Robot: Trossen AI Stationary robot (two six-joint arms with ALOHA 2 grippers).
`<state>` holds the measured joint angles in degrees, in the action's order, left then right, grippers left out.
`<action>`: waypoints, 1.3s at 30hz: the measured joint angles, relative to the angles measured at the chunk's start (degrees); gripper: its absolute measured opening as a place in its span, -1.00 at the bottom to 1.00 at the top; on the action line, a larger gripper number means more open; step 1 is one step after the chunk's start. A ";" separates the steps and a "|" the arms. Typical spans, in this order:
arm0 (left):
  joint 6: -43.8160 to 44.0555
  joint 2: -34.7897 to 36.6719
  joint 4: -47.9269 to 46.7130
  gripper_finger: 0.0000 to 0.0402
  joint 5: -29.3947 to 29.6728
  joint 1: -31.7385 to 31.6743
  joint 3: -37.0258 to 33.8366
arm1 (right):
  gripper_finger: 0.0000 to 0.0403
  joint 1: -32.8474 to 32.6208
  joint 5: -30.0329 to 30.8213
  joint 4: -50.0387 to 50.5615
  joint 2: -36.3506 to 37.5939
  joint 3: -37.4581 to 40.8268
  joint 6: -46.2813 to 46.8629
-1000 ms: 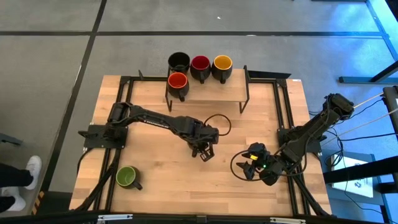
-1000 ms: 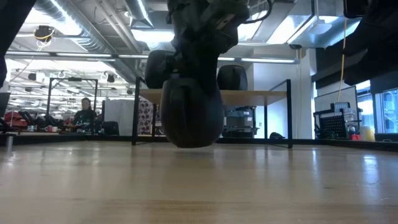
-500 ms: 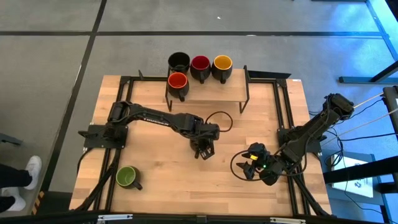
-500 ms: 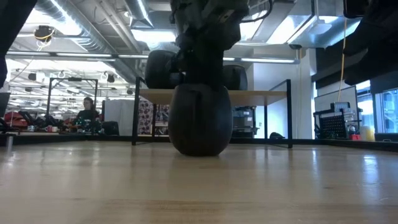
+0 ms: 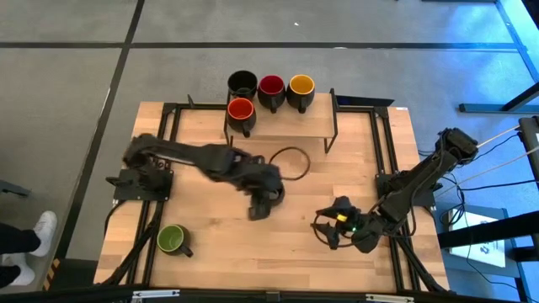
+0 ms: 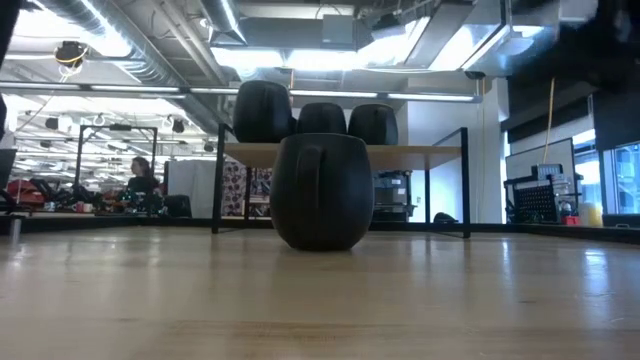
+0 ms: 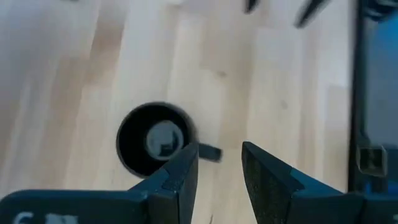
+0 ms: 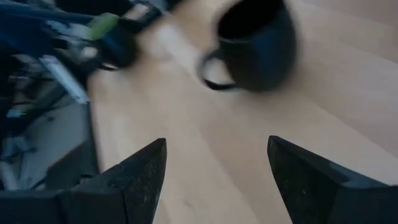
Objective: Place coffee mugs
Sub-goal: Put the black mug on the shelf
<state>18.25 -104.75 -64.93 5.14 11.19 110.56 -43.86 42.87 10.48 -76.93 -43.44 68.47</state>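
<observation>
I see the left gripper (image 5: 258, 204) above the middle of the light wooden table (image 5: 210, 244), its fingers apart and holding nothing. The dark round mug with black inside (image 7: 152, 139) stands upright on the table, well below those fingers and free of them. The right gripper (image 5: 330, 231) is moving at the right side, fingers spread wide and empty. Four mugs (image 5: 269, 93) stand on the wooden shelf (image 5: 278, 124), and a green-inside mug (image 5: 173, 240) stands near the front left corner.

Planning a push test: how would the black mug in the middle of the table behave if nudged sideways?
The black mug looks rigid and squat, so it would probably slide rather than tip. Its rounded belly may roll if toppled, until the handle stops it.
</observation>
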 joint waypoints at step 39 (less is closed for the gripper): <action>0.42 47.58 7.41 -0.41 4.53 4.21 -41.31 | 0.31 16.36 1.36 38.86 -49.90 -56.11 27.46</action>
<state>18.67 -57.17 -57.52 9.67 15.40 69.25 -27.49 44.24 49.34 -126.82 -99.55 95.93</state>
